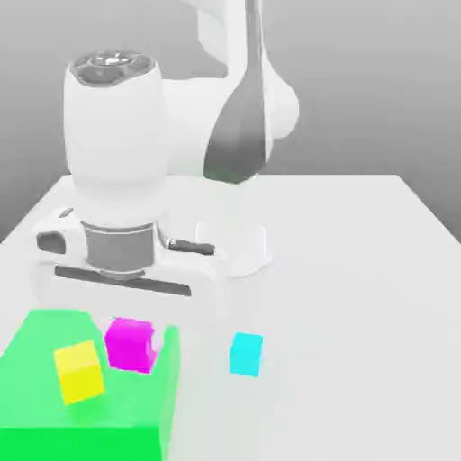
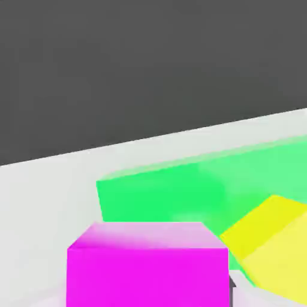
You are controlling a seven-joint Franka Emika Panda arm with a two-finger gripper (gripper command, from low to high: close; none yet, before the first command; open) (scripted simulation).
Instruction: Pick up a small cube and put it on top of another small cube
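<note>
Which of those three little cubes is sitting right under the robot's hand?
The magenta cube, directly below the gripper at the green block's edge. The yellow cube sits further onto the green block, and the cyan cube stands apart on the table.

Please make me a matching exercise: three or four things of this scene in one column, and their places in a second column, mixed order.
Things:
1. magenta cube
2. yellow cube
3. cyan cube
4. green block

Places:
A. alone on the white table, to the exterior view's right of the green block
B. directly under the tool
C. on top of the green block
D. lower left corner of the exterior view

Pairs: 1-B, 2-C, 3-A, 4-D
</note>
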